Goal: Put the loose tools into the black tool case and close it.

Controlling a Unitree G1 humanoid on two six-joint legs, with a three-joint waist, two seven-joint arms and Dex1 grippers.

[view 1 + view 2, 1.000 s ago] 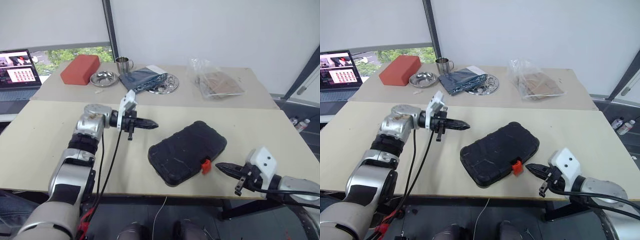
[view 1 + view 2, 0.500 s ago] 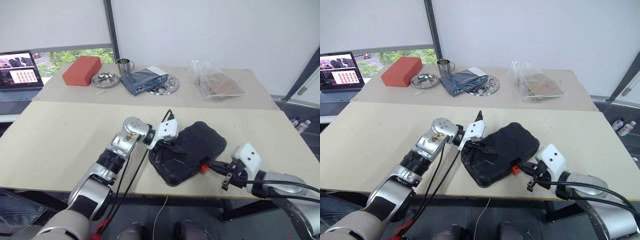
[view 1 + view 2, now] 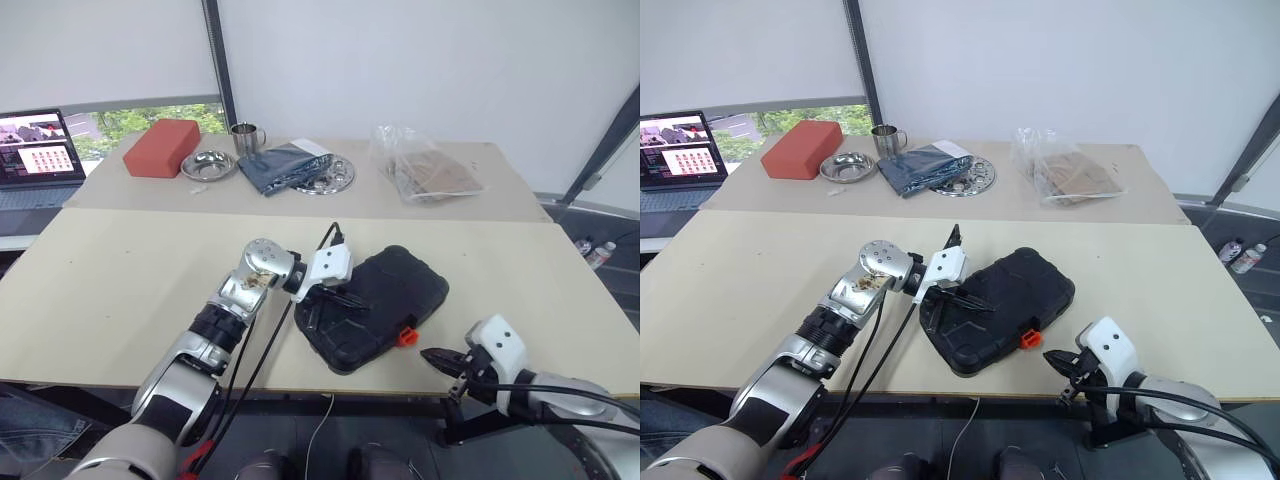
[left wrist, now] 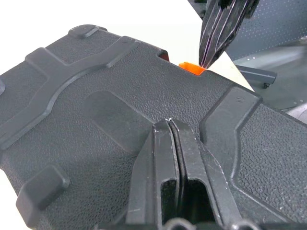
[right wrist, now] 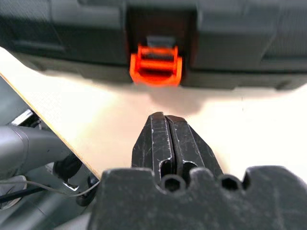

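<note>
Left wrist view shows the left gripper [image 4: 169, 125], fingers pressed together, resting on the closed lid of the black moulded-plastic tool case [image 3: 372, 305] near the table's near edge; the right gripper [image 5: 165, 120], also together, points at its small orange latch [image 5: 155, 64]

Silver arms, white wrists, black cables, probably.
</note>
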